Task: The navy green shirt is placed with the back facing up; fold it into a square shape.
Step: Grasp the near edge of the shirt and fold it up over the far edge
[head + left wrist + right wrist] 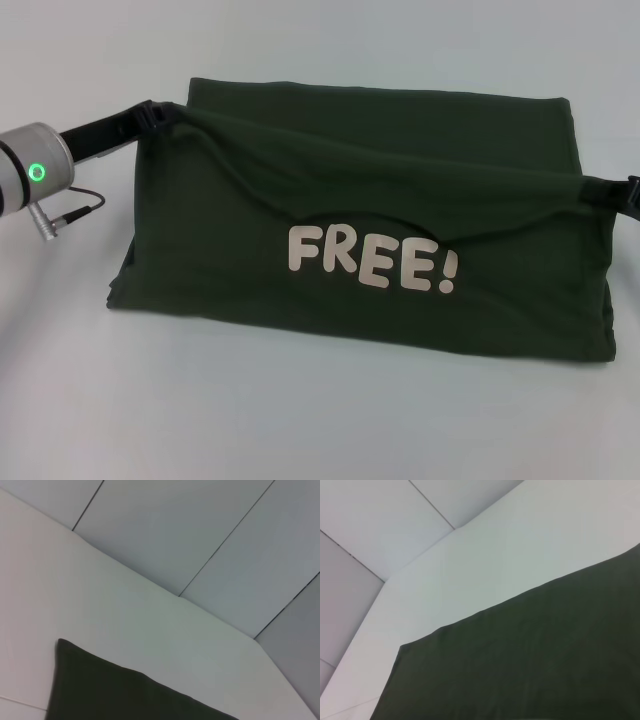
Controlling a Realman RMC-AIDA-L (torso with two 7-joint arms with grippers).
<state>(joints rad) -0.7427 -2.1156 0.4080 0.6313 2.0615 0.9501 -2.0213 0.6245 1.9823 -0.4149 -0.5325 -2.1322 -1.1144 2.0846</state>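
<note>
My left gripper [152, 117] and right gripper [612, 190] each pinch one end of the navy green shirt's [400, 190] raised fold. This lifted edge runs crosswise between them, above the table [300, 420], and the far half lies flat beyond it.

I count one navy green shirt [380, 190], with one white word on it, "FREE!" [372, 263]. Two grippers of mine are pinching it: my left gripper [152, 117] at upper left, my right gripper [612, 190] at the right edge. One table [300, 410] lies beneath.
</note>
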